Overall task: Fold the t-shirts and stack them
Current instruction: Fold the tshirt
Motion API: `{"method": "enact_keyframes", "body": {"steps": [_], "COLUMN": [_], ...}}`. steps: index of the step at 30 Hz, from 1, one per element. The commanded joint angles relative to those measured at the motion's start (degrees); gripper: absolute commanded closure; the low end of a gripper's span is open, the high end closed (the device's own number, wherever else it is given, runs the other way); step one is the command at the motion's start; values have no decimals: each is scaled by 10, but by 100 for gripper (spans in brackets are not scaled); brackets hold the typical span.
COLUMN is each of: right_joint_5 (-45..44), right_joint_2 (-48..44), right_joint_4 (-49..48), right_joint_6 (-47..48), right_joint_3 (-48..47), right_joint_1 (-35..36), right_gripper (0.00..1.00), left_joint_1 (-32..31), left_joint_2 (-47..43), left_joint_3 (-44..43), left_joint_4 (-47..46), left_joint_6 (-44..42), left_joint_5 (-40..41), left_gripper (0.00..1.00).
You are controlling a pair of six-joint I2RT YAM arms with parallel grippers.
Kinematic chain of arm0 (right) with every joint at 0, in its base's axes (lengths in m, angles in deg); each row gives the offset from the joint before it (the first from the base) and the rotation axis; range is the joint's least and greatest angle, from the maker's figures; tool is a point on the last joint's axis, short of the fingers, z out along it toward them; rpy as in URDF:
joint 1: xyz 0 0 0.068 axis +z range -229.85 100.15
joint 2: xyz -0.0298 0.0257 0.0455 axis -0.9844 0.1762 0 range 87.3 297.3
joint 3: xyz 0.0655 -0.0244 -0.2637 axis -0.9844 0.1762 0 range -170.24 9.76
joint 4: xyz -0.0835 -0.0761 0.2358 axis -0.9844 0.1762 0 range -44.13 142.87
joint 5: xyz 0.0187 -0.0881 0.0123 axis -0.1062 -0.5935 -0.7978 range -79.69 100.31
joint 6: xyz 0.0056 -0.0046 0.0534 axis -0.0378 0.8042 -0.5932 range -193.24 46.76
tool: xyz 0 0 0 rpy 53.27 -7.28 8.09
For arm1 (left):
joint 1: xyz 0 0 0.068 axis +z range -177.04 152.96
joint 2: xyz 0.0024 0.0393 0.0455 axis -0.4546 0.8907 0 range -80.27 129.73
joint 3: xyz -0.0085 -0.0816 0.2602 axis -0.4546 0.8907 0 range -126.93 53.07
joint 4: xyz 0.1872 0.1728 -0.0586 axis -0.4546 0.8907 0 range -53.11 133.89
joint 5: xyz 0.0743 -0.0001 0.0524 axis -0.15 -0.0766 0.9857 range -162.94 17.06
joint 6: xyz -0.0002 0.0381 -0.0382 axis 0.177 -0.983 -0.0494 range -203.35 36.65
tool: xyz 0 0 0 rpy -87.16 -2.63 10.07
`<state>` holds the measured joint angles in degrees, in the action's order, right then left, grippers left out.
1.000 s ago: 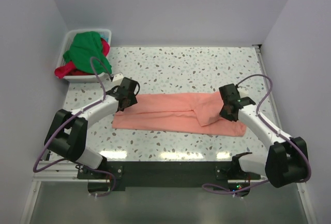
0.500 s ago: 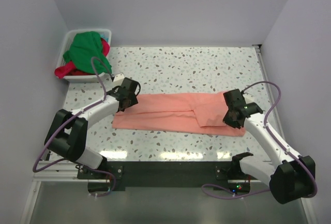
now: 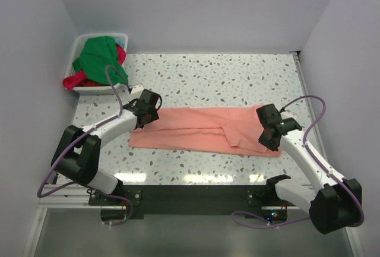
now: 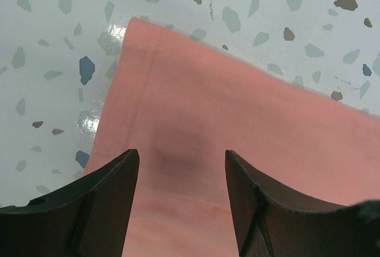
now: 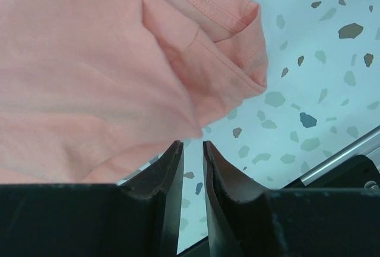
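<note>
While left end effector [image 4: 181, 156] gapes over salmon-pink shirt [image 4: 237, 108], right end effector [image 5: 192, 145] seems barely parted.

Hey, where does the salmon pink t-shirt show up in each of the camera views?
Top external: the salmon-pink t-shirt lies flat across the middle of the picture.
Left wrist: the shirt's hemmed corner fills the centre and right.
Right wrist: the shirt covers the upper left.
Shared landmark: the speckled tabletop.

I see 1 salmon-pink t-shirt [image 3: 196, 129] on a white tabletop [image 3: 208, 73] speckled grey, blue and brown. At its far-left corner, a white tub [image 3: 98, 89] shows 1 bright green t-shirt [image 3: 98, 52], 1 red-magenta t-shirt [image 3: 74, 82].
</note>
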<state>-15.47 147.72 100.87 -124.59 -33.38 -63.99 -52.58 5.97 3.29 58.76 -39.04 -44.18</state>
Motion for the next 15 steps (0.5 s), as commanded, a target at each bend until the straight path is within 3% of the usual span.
{"method": "enact_keyframes", "body": {"steps": [1,6,9,10,15], "right_joint_5": [1,77,107,115,165], "right_joint_2": [4,-2,27,32,44], "right_joint_4": [-13,-116,-148,-167,-246], "right_joint_6": [0,77,98,99,115], "right_joint_3": [-3,16,16,17,39], "right_joint_1": [7,48,68,78,98], "right_gripper": [75,74,80,86,90], "left_joint_1": [-6,-7,-8,-9,-9], "left_joint_2": [-9,-6,-4,-3,-4], "left_joint_3": [-1,-1,-2,-4,-3], "left_joint_4": [-15,-16,-17,-16,-13], "left_joint_6": [-2,-1,-2,-2,-1], "left_joint_5": [11,11,10,10,12], "left_gripper": [36,36,36,36,36]}}
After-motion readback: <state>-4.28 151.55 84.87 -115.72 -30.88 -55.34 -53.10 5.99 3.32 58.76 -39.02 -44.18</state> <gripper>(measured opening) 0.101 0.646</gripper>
